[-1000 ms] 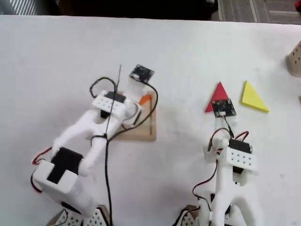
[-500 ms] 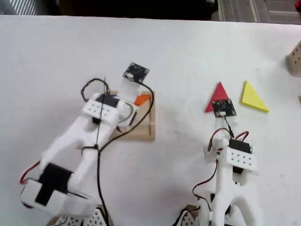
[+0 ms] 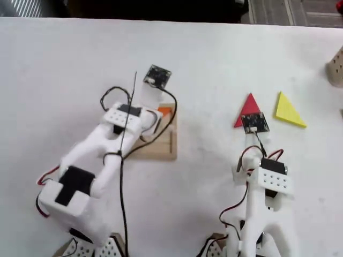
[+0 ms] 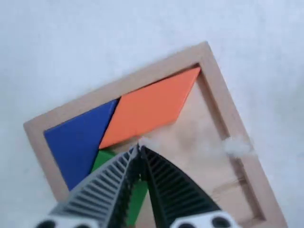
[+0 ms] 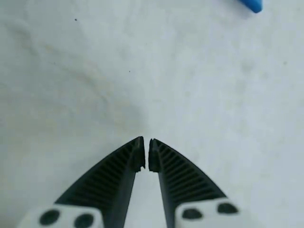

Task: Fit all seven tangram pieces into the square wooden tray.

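Near us on the right, the right arm (image 3: pixel 266 187) has kept still. The right fingers (image 5: pixel 114 180) are pressed together over the bare table (image 3: pixel 214 53), holding nothing. On the left, the left arm (image 3: pixel 107 150) swung a little to the left and then came back, and now it reaches a bit farther over the tray (image 4: pixel 224 102). The left fingers (image 4: pixel 109 185) are together too, with nothing between them, and their tips sit right at an edge of the orange piece (image 4: pixel 149 107). The orange piece lies flat in the tray, touching the blue piece (image 4: pixel 78 142), and a green piece (image 4: pixel 102 159) peeks out beside the fingers. I think that little wiggle was a push to slide the orange piece snug. So three pieces look to be in, and part of the tray is bare wood. To the right, well apart from the tray, a red triangle (image 3: pixel 249 107) and a yellow triangle (image 3: pixel 289 111) lie on the table, not yet put in. The table is white and plain. A brown thing (image 3: pixel 336 67) stands at its far right edge. Past the far edge the room is dark, with pale floor (image 3: pixel 289 10) on the right.
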Available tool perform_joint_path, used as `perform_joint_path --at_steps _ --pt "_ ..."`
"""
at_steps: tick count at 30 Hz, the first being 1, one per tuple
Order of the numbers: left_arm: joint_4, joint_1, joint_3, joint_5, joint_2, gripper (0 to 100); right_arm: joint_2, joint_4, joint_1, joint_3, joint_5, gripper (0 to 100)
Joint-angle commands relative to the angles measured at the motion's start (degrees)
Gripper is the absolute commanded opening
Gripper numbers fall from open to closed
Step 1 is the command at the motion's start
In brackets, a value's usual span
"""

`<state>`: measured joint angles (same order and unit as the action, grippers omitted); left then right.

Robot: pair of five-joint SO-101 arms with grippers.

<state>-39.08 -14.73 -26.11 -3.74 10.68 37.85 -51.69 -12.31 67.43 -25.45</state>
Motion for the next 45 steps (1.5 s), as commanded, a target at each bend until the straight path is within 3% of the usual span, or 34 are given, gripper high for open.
perform_joint_path --at_steps 1,7,29,39,45 --pt "-6.9 0.6 6.4 -3.3 0.8 2 1.2 0.9 -0.2 -0.3 -0.6 1.8" --pt "-7.4 3.4 6.2 -3.8 1.2 2 1.2 0.9 -0.2 -0.3 -0.6 1.8" --pt "-12.0 2.9 4.3 -3.5 -4.5 2 1.2 0.9 -0.3 -0.3 -0.6 1.8" --pt "-0.5 0.2 -0.6 -3.3 -5.2 2 1.2 0.9 -0.3 -0.2 -2.2 1.8" --pt "0.1 1.2 -0.4 -3.3 -5.6 2 1.2 0.9 -2.2 -0.4 -2.0 1.8"
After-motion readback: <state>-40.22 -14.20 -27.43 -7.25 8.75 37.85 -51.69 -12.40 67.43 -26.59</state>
